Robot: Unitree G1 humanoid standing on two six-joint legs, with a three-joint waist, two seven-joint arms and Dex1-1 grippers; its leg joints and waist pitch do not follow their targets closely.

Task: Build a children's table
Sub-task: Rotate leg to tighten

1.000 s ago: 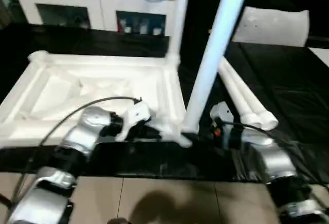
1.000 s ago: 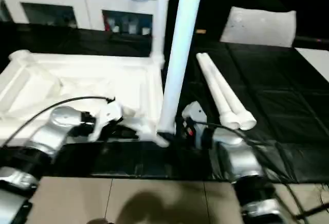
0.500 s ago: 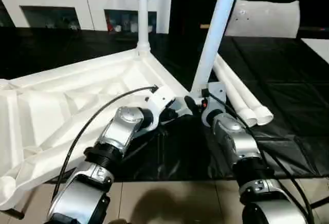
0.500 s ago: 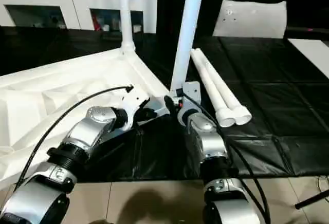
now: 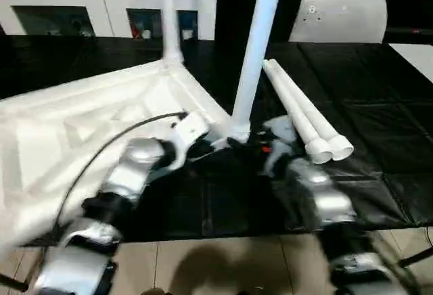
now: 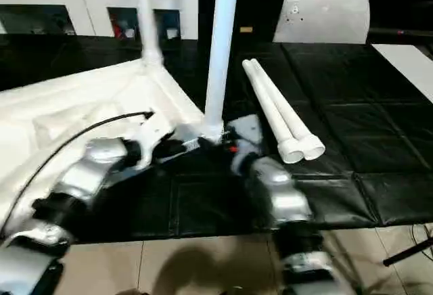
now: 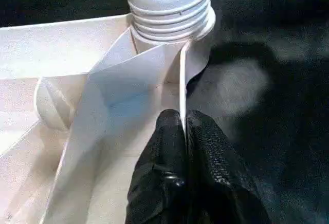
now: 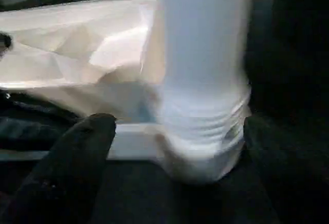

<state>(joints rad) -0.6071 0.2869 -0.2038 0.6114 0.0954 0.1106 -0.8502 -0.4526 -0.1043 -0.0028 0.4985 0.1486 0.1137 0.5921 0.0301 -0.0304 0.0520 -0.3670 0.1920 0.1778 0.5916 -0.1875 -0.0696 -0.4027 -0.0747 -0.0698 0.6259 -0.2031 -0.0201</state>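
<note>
Two legs already stand upright in the corner sockets of the tabletop point(image 5: 81, 126), which lies ribbed side up on the black mat point(image 5: 379, 119). The near leg point(image 5: 254, 51) rises from the socket at the tabletop's near right corner, its long axis close to vertical, leaning slightly toward 1 o'clock in the head views.

That corner sits between the two grippers. The left gripper point(image 7: 185, 131) has its jaws pinched shut on the thin rim wall of the tabletop just beside the socket, and the threaded base of the leg lies straight ahead of it at 12 o'clock. The right gripper point(image 5: 260, 147) is just beside the leg's base on the other side; one black finger point(image 8: 77, 152) shows apart from the leg, so its jaws look open and grip nothing.

Two spare legs point(image 5: 308, 116) lie side by side on the mat at about 2 o'clock from the right gripper, their long axes running away from the robot. By position, the right arm is the nearer one to fetch them.
</note>
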